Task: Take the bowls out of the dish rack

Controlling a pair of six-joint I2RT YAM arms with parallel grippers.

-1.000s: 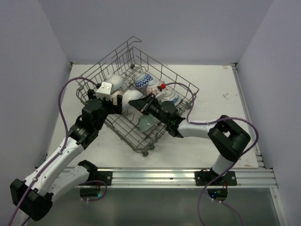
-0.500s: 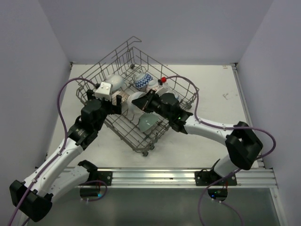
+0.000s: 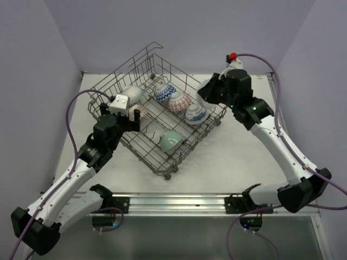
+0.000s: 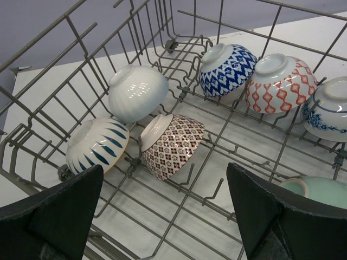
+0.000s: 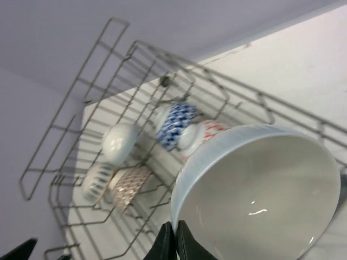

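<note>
Bowls: one plain white bowl (image 5: pixel 255 189) is out of the dish rack (image 3: pixel 147 145), held by the right gripper (image 5: pixel 174 234). Its jaws are clamped tight on the rim, and the bowl is tilted with its open side facing the wrist camera. In the top view the right gripper (image 3: pixel 209 91) hangs raised beside the rack's far right corner; can make out the held bowl from that angle. Seven more sit inside the rack, all leaning bottom-up among the tines. From the left wrist: white ribbed bowl (image 4: pixel 138 92) at far left, blue-striped bowl (image 4: pixel 97 145) just in front of it by the rack's side wall, diamond-pattern bowl (image 4: pixel 173 145) right beside the striped one; can't tell if those two touch. Far row: blue zigzag bowl (image 4: pixel 227 69), red lattice bowl (image 4: pixel 279 81) against it, then blue floral bowl (image 4: pixel 331 111) at the frame edge. Mint green bowl (image 4: pixel 320 189) sits nearest at right, partly hidden by the gripper. Left gripper (image 4: pixel 162 179) hovers over the rack's near left side, jaws wide apart, holding nothing; the diamond-pattern bowl lies straight ahead between its two fingers. Top view shows the left gripper (image 3: pixel 133 114) just above the rack wall. Rack sits skewed on the white table (image 3: pixel 255 157), one corner pointing toward the arm bases.
</note>
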